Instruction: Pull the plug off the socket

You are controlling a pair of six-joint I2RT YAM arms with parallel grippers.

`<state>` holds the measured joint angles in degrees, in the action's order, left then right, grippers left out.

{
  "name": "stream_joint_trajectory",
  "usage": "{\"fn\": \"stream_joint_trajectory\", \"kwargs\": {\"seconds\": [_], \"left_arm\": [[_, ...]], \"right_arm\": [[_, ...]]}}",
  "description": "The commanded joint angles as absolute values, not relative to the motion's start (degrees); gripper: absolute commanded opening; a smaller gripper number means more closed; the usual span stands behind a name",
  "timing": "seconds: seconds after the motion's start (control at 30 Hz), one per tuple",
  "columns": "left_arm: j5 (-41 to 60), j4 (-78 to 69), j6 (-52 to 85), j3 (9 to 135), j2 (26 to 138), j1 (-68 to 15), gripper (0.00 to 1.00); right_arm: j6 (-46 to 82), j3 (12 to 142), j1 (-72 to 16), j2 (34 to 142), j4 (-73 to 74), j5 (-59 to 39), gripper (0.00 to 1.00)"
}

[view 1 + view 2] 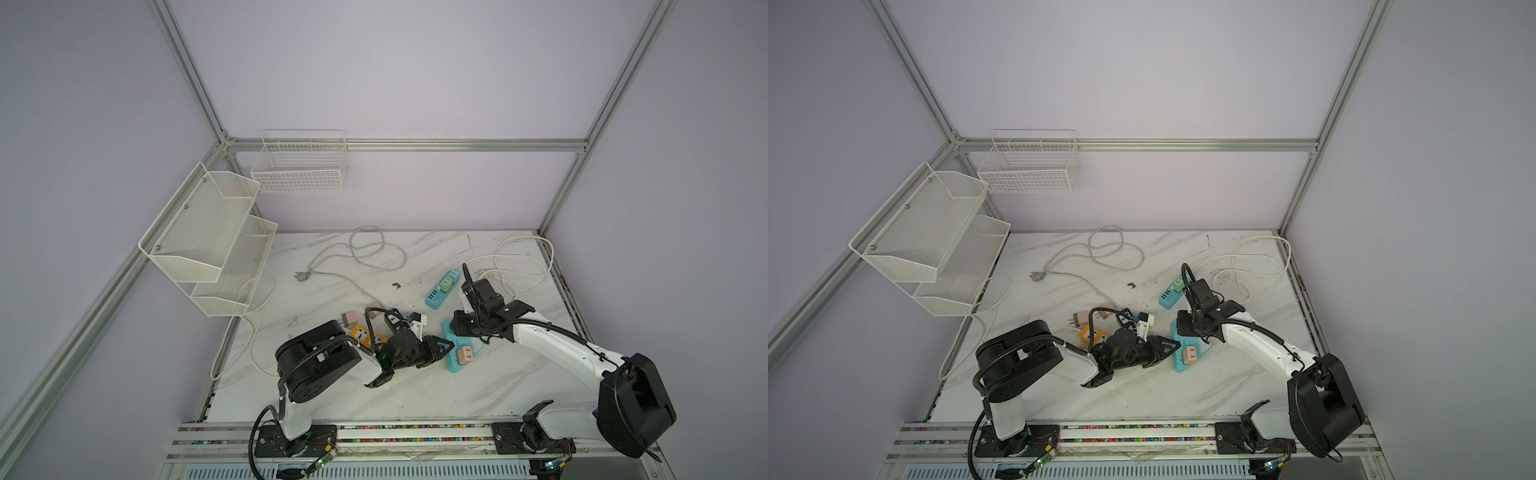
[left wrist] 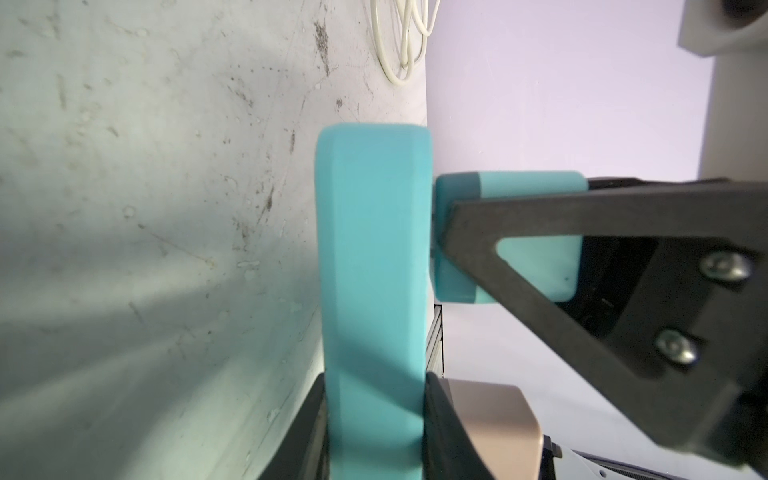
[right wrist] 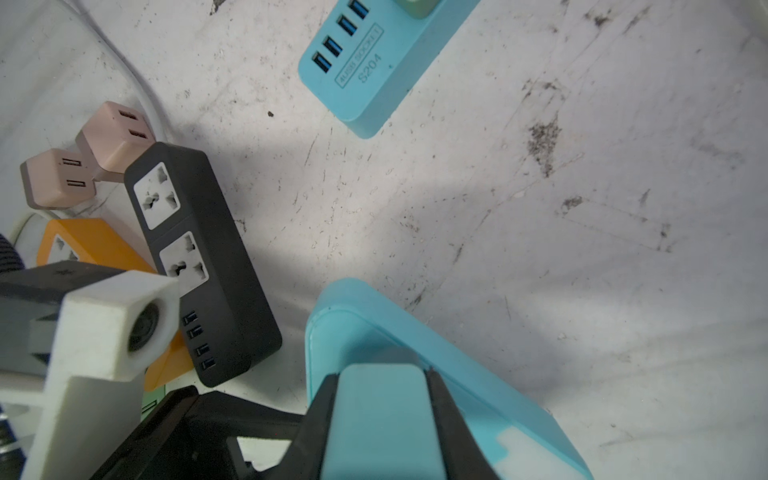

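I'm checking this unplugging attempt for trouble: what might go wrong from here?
1. The right gripper is shut on the teal plug while the left gripper pinches the teal strip only across its thickness; a skewed pull might twist the strip out of that pinch.
2. The pink plug sits close beside the left gripper on the same strip and might be bumped.

High stereo overviews, close wrist views

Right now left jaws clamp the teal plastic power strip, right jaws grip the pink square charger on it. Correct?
No: the right jaws grip the teal block plug, not the pink square charger; see the right wrist view. Left jaws clamp the teal plastic power strip.
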<state>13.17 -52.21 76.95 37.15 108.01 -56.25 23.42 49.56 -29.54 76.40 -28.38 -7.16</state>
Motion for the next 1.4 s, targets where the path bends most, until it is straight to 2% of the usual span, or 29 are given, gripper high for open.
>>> {"fn": "stream_joint_trajectory", "kwargs": {"seconds": [0.0,0.2,0.3,0.4,0.5,0.7,0.8,0.93,1.03,1.17,1.27,1.37], "left_arm": [[15.4,-46.4,77.1,35.5,109.3,-56.4,0.0],[15.9,-47.1,77.6,35.7,109.8,-56.3,0.0],[15.9,-46.9,77.4,35.7,109.6,-56.4,0.0],[16.0,-45.5,76.7,35.7,109.0,-56.3,0.0],[14.9,-46.6,76.8,34.8,108.5,-56.3,0.0],[16.3,-45.7,76.5,36.3,108.8,-56.3,0.0],[15.0,-45.6,76.8,35.4,108.2,-56.3,0.0],[15.3,-45.6,77.1,35.1,107.8,-56.3,0.0],[15.4,-45.7,77.0,35.4,107.9,-56.3,0.0],[16.2,-46.6,77.6,36.0,109.1,-56.3,0.0],[15.9,-47.6,77.8,35.1,108.9,-55.9,0.0],[16.4,-46.7,77.2,35.4,108.3,-56.0,0.0]], "right_arm": [[22.3,50.9,-27.5,74.4,-24.6,-3.0,0.04],[24.9,52.9,-33.9,76.8,-24.7,-0.3,0.04],[25.8,52.5,-32.6,76.9,-26.2,1.4,0.04],[25.4,51.5,-27.6,75.6,-25.8,-3.3,0.05],[24.7,52.4,-27.9,75.2,-25.8,-2.3,0.05],[24.9,56.6,-36.2,81.7,-29.3,2.2,0.05],[24.6,54.9,-33.9,79.3,-28.9,3.2,0.08],[22.7,53.8,-26.8,75.5,-28.0,-3.7,0.09],[22.6,54.5,-27.7,76.3,-27.7,-4.3,0.09],[23.9,55.4,-33.3,79.4,-27.9,-1.0,0.09],[25.0,55.1,-32.3,79.0,-28.0,0.0,0.08],[24.9,54.8,-28.4,74.1,-27.1,-1.9,0.1]]}}
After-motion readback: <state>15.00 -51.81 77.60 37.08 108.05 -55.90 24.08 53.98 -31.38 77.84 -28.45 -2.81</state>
